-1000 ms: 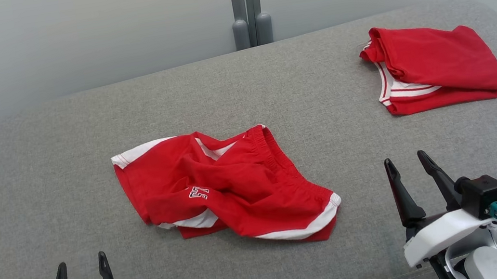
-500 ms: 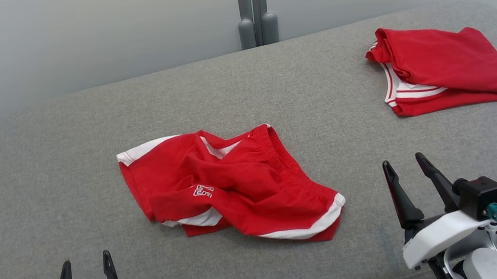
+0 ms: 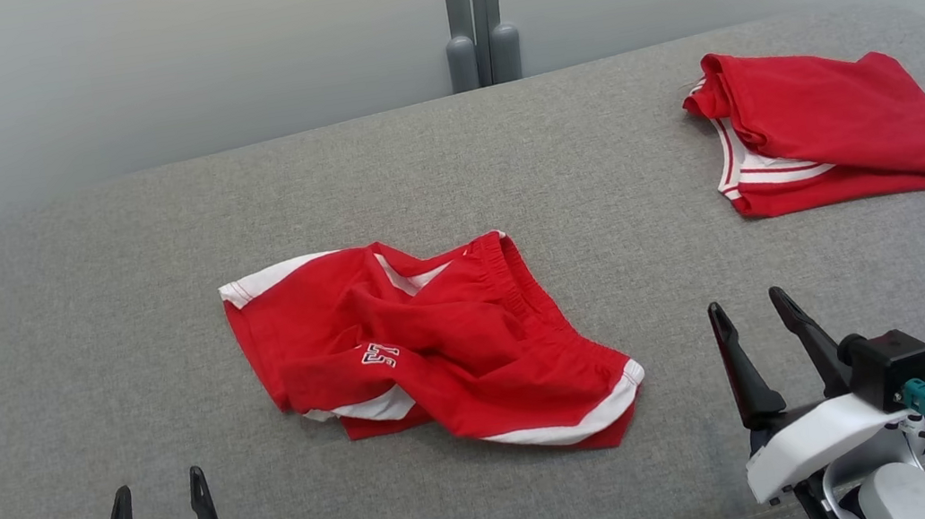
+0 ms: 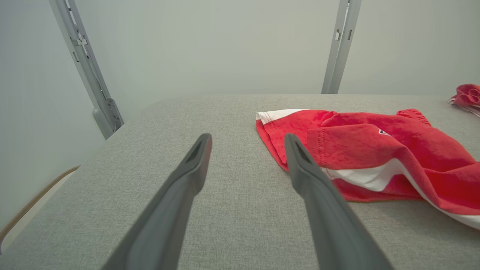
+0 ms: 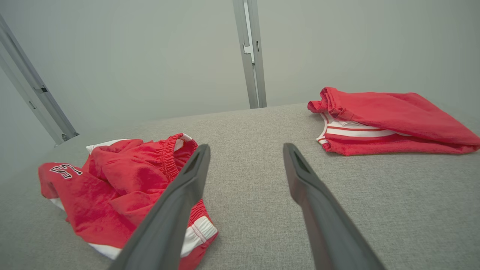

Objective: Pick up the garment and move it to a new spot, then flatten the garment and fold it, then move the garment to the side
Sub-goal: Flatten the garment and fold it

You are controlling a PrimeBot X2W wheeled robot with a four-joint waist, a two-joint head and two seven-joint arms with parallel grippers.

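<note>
Red shorts with white trim and a number patch point(image 3: 430, 350) lie crumpled in the middle of the grey padded surface point(image 3: 77, 350). The shorts point(image 4: 375, 157) sit to the right of my left fingers, and the shorts point(image 5: 123, 195) lie left of my right fingers. My left gripper point(image 3: 158, 490) stands open at the lower left, short of the shorts and empty; the same gripper point(image 4: 247, 140) hovers over bare fabric. At the lower right my right gripper point(image 3: 746, 310) is open and empty, apart from the shorts, and this gripper point(image 5: 245, 150) points between the two garments.
A second red garment with white stripes point(image 3: 823, 123) lies folded at the far right; the same folded garment point(image 5: 390, 120) is ahead right of my right fingers. Grey metal posts point(image 3: 473, 9) and a pale wall stand behind the surface. The surface's rounded edge drops off at left.
The whole head view has shifted slightly, so the camera moved. The shorts and folded garment lie as before. Both grippers stay open; the right one sits a touch lower.
</note>
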